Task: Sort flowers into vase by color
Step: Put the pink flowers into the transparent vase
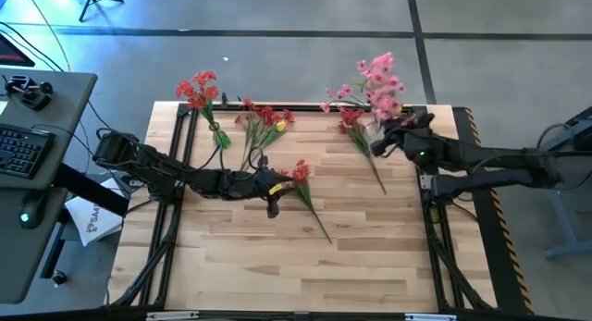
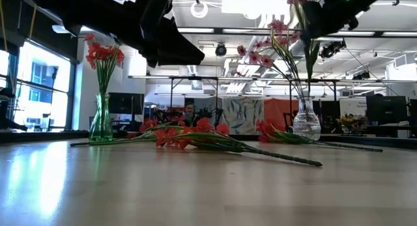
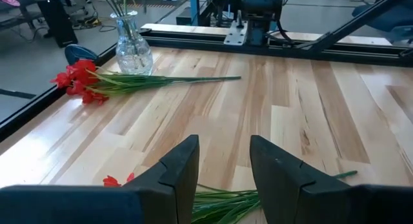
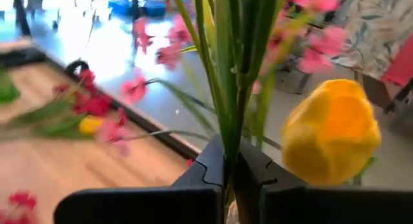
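The pink flowers (image 1: 377, 80) are standing upright in the clear vase (image 2: 306, 124) at the far right of the tabletop (image 1: 305, 256), stems running vertically and blooms fanning above the rim. The right end effector (image 4: 228, 175) is sitting just above that vase, its fingers (image 4: 210, 166) pressed together on the green stems; a yellow bloom (image 4: 331, 132) is hanging right beside the fingers.

A red spray (image 1: 359, 136) is lying flat on the tabletop just beside the vase, blooms toward it and its stem running away toward the near edge. Farther from the vase, near the tabletop's middle, another red spray (image 1: 305, 187) is lying flat, blooms toward the far edge and stem slanting toward the near right. The left end effector (image 3: 222, 179) is hovering over this spray with its fingers (image 3: 177, 175) partly apart and nothing between them; green stems are showing beneath.

Still farther from the clear vase, a bundle of red flowers with a yellow one (image 1: 264, 122) is lying by the far rail. Farthest off, at the far left corner, red flowers (image 1: 198, 88) are standing upright in a green vase (image 2: 101, 122).
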